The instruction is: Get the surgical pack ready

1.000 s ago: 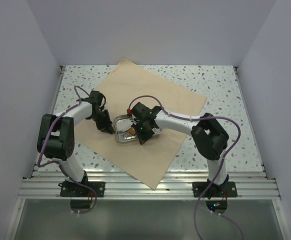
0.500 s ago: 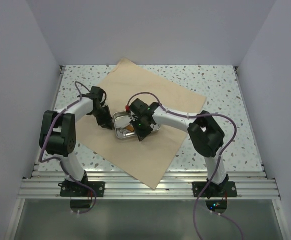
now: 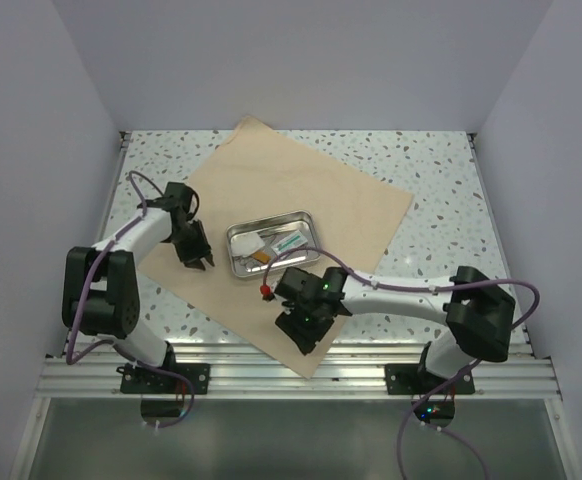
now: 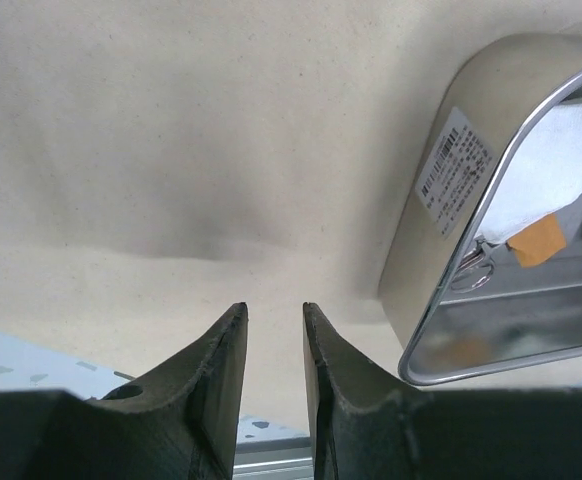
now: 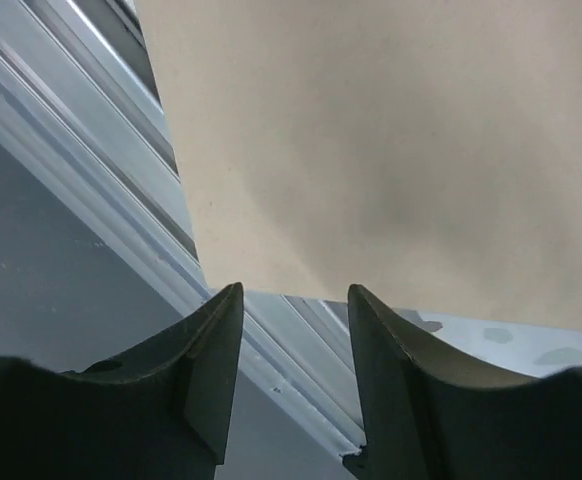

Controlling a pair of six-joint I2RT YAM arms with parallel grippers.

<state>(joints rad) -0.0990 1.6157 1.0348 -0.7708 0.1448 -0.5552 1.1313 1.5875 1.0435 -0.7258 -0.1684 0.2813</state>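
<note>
Paper sheet (image 3: 311, 190) lies diagonally on the desk (image 3: 441, 170), steel tray (image 3: 233, 245) at its middle. My right pincer (image 3: 304, 340) hangs spread over the near corner, my left pincer (image 3: 203, 265) slightly parted, empty, near the left corner. Thin, floppy stuff: I'd pinch corners, lifting gently.

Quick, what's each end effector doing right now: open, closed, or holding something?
Left end effector: open with a narrow gap, holding nothing.
Right end effector: open, holding nothing.
</note>
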